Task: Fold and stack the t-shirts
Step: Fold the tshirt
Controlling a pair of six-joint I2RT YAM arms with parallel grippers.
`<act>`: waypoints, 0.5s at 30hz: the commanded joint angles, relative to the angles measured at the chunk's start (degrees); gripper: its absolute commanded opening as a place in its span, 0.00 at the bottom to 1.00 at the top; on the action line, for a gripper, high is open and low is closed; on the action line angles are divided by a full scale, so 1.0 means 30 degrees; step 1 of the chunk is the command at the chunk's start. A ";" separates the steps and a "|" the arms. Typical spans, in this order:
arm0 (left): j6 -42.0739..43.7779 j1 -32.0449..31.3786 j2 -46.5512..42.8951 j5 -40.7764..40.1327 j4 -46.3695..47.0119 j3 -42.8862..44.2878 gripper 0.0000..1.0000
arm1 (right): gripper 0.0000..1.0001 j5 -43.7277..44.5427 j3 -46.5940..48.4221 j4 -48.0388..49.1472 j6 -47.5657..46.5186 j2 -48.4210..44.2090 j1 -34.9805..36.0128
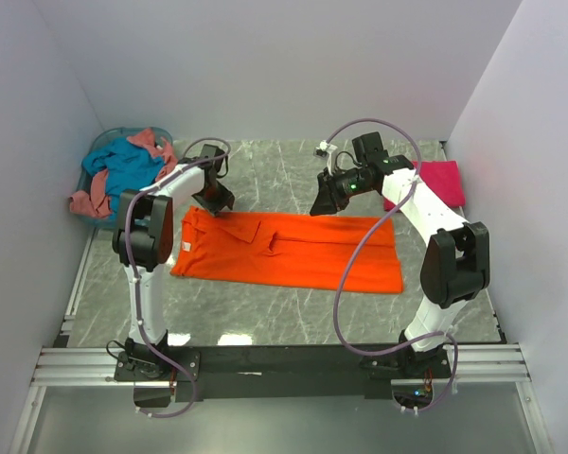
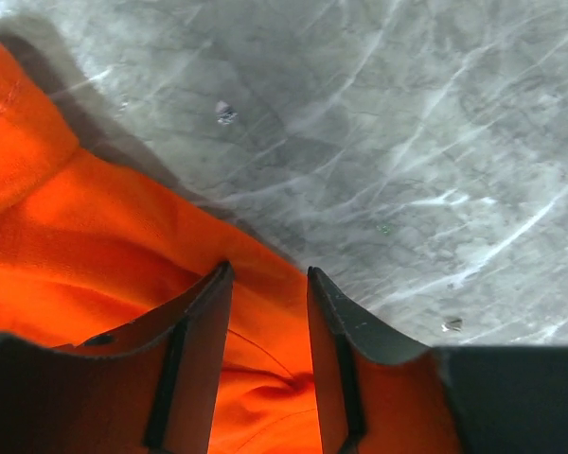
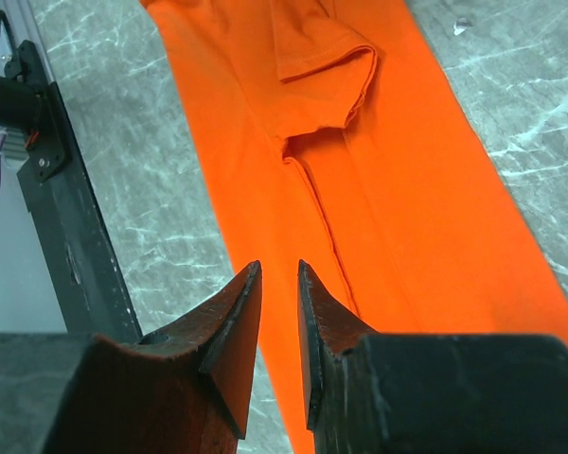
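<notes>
1. The orange shirt [image 1: 293,251] is lying flat on the surface [image 1: 275,170], folded lengthwise into one long strip. The collar end is on the left arm's side, and you can see the white label [image 1: 183,246] there.
2. One sleeve [image 3: 327,57] is flipped over on top of the orange shirt, about mid-strip and closer to its far edge.
3. The left tool [image 1: 218,200] is right down at the orange shirt's far left corner. In the wrist view its fingers are parted about halfway. Orange cloth shows in the gap and under both tips, so it looks like it's straddling the cloth edge, not squeezing it.
4. The right tool [image 1: 322,205] hangs above the orange shirt's far edge, a bit right of the middle. Its fingers are nearly together with just a slim gap and nothing in it, and it's clear of the cloth underneath.
5. The pink shirt [image 1: 440,180] sits on the surface past the orange shirt's right end and further back. It's a small tidy block, partly hidden behind the right arm.
6. Past the orange shirt's left end and further back is the basket [image 1: 99,142]. The teal shirt [image 1: 128,165] is heaped in it, and the salmon shirt [image 1: 90,199] is tangled in too, spilling over the rim at the front left.
</notes>
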 commanded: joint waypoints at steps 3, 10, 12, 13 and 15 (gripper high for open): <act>0.0195 -0.0051 0.0438 -0.0986 -0.1584 0.0949 0.43 | 0.29 -0.0467 -0.0081 0.0361 0.0055 -0.0581 -0.0231; 0.0255 -0.0051 -0.0174 -0.1424 -0.2434 0.2005 0.45 | 0.29 -0.0525 -0.0168 0.0509 0.0172 -0.0787 -0.0407; 0.0342 -0.0051 -0.0351 -0.1630 -0.2493 0.2326 0.48 | 0.29 -0.0641 -0.0198 0.0509 0.0202 -0.0816 -0.0437; 0.0430 -0.0051 -0.0381 -0.1660 -0.2580 0.2444 0.49 | 0.29 -0.0671 -0.0198 0.0480 0.0173 -0.0787 -0.0437; 0.0460 -0.0050 -0.0265 -0.1602 -0.2929 0.2855 0.50 | 0.29 -0.0700 -0.0227 0.0509 0.0231 -0.0874 -0.0466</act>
